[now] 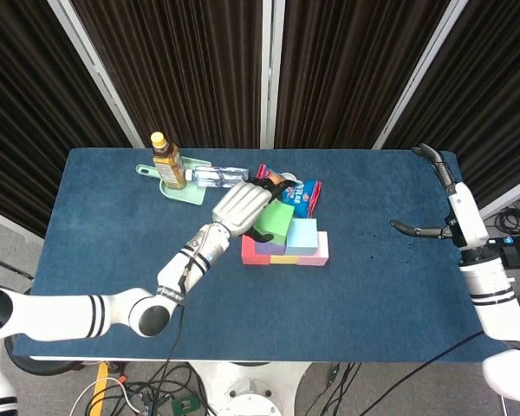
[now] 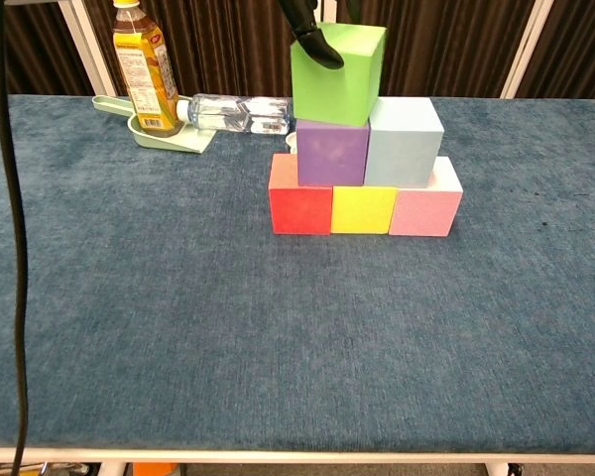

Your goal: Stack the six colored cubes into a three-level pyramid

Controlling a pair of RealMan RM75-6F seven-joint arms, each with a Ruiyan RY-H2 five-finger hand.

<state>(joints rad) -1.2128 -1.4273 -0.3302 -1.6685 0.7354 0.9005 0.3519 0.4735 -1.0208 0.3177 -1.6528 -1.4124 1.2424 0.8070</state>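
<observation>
The left hand (image 1: 243, 205) is letting go of the green cube (image 2: 337, 73) atop the purple cube (image 2: 331, 154), beside the light blue cube (image 2: 405, 142), over the red, yellow and pink row, while the right hand (image 1: 440, 201) hangs spread and empty off the table's (image 1: 113, 234) right edge

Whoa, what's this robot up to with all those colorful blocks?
It is building a little pyramid of cubes. The bottom row, red cube, yellow cube and pink cube, is laid, and the purple cube and light blue cube sit on top of it. The left hand is letting go of the green cube over the purple one, off to the left rather than centred on the two, and tilted. The right hand waits open at the table's right edge.
</observation>
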